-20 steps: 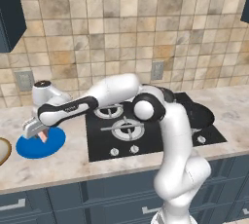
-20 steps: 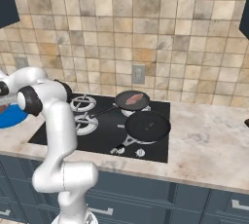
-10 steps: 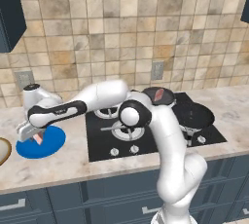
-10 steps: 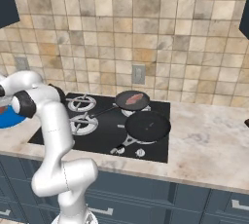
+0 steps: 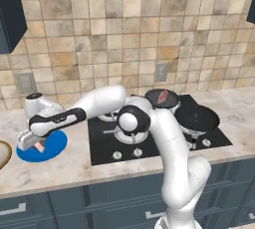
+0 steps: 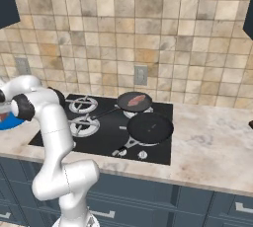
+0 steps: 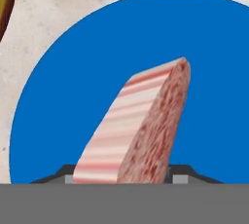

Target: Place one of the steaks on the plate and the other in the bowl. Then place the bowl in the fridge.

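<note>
At the near left of the worktop (image 5: pixel 64 171) lies the plate (image 5: pixel 50 148), a flat blue disc, with the tan rim of the bowl (image 5: pixel 3 154) just beside it at the left edge. The arm reaches far left over the plate, and the gripper (image 5: pixel 33 144) hangs above it, pinching a steak (image 5: pixel 39 146) between its jaws. In the hand view that steak (image 7: pixel 141 128) stands tilted on edge over the blue plate (image 7: pixel 73 72), its lower end between the fingertips. Farther right, on the black hob (image 5: pixel 149 133), sits an empty dark pan (image 5: pixel 197 117). Behind it a second pan (image 5: pixel 162 98) carries the other steak (image 5: pixel 158 97).
</note>
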Tool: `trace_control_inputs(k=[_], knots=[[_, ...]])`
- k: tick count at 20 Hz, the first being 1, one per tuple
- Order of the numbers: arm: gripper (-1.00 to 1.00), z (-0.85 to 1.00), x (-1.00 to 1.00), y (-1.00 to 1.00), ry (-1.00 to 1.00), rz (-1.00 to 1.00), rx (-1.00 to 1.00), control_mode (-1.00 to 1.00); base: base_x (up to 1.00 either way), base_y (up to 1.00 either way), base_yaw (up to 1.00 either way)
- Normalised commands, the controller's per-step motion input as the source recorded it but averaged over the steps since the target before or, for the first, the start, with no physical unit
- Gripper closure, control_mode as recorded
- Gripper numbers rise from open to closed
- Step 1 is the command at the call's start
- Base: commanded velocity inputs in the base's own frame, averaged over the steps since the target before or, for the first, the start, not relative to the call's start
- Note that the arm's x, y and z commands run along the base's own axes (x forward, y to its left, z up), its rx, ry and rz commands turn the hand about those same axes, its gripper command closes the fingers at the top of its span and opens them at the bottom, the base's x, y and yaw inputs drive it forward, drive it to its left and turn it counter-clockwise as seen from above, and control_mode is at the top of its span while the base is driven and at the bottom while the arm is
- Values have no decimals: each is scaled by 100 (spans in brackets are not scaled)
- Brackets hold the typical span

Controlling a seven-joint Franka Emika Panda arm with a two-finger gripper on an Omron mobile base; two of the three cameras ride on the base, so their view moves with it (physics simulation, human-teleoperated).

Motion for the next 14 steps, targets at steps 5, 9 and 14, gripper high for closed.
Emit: trace_control_inputs(k=[5,9,14], knots=[[100,-33,27,0,0,0,3,-100,0,0,0],[100,-33,37,0,0,0,0,-100,0,0,0],[-100,-5,-1,6,0,-1,0,-100,0,0,0]])
